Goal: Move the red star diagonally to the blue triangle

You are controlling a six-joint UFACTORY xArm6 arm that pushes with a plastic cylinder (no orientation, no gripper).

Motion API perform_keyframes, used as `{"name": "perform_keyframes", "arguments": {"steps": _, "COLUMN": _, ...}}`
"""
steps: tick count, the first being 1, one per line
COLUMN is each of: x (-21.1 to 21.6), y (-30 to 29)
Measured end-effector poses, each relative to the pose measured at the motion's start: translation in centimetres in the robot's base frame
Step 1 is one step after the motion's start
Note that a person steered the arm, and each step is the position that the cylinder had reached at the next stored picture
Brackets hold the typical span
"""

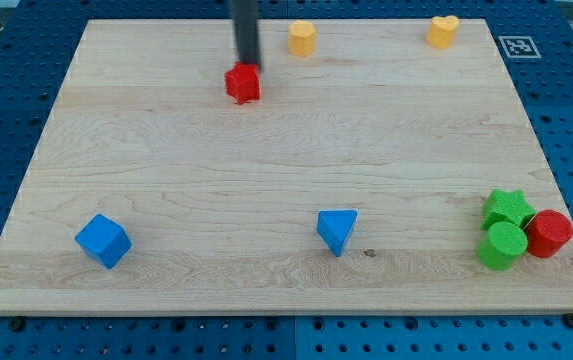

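In the camera view, the rod is coming down from the far edge of the board (266, 180), and my tip (249, 63) is sitting right at the far side of the red star (243, 83), touching it or just beside it; I cannot tell which. There is no hand or jaw on the rod, so nothing is being gripped. The red star is lying in the far part of the board, left of centre. The blue triangle (337, 230) is lying well apart from it, near and to the right, close to the near edge.

A blue cube (102, 241) is sitting at the near left. Two yellow blocks are resting along the far edge: one (302, 38) just right of the rod, a heart (443, 31) farther right. At the near right, a green star (507, 207), a green cylinder (503, 245) and a red cylinder (549, 233) are crowding together, touching.
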State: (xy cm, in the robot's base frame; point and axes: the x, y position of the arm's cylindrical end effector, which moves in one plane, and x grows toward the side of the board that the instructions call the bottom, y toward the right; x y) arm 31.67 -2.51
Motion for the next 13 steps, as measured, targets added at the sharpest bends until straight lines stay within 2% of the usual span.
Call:
{"name": "perform_keyframes", "arguments": {"steps": 1, "x": -0.3, "y": -0.4}}
{"name": "perform_keyframes", "arguments": {"steps": 2, "x": -3.2, "y": -6.7}}
{"name": "perform_keyframes", "arguments": {"steps": 3, "x": -3.0, "y": -12.1}}
{"name": "perform_keyframes", "arguments": {"steps": 4, "x": -0.4, "y": -10.7}}
{"name": "perform_keyframes", "arguments": {"steps": 5, "x": 1.0, "y": -3.1}}
{"name": "perform_keyframes", "arguments": {"steps": 6, "x": 5.2, "y": 6.0}}
{"name": "perform_keyframes", "arguments": {"steps": 7, "x": 5.8, "y": 7.5}}
{"name": "perform_keyframes", "arguments": {"steps": 8, "x": 4.1, "y": 1.6}}
{"name": "perform_keyframes", "arguments": {"steps": 9, "x": 5.0, "y": -3.7}}
{"name": "perform_keyframes", "arguments": {"steps": 10, "x": 9.1, "y": -3.8}}
{"name": "perform_keyframes", "arguments": {"steps": 12, "x": 10.0, "y": 6.5}}
{"name": "perform_keyframes", "arguments": {"steps": 13, "x": 10.2, "y": 2.8}}
